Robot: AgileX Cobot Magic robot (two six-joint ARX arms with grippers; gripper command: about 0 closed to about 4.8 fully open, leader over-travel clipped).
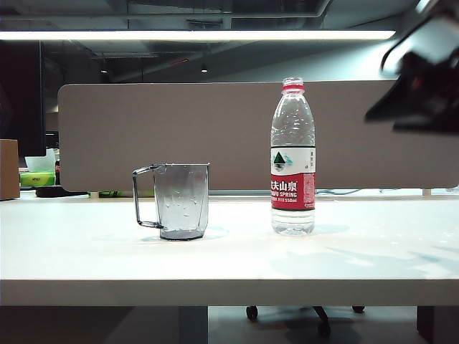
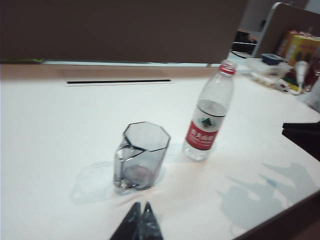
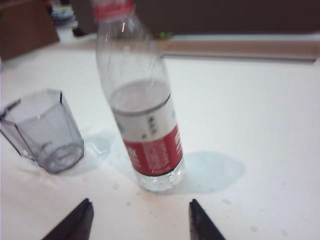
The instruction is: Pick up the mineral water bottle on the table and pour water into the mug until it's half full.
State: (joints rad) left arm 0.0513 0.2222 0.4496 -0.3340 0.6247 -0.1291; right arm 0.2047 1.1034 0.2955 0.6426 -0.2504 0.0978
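An open-plan office, probably: a white desk [image 1: 215, 265] backed by a grey partition screen [image 1: 215, 136], ceiling strip light [image 1: 193, 34], exposed ducts, and chair castors [image 1: 287, 315] underneath

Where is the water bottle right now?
The mineral water bottle stands upright on the table, right of centre in the exterior view, just right of the mug.

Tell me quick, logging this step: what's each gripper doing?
Left gripper: fingertips together, shut, empty, near the clear greyish mug.
Right gripper: open, empty, facing the tall clear plastic bottle.
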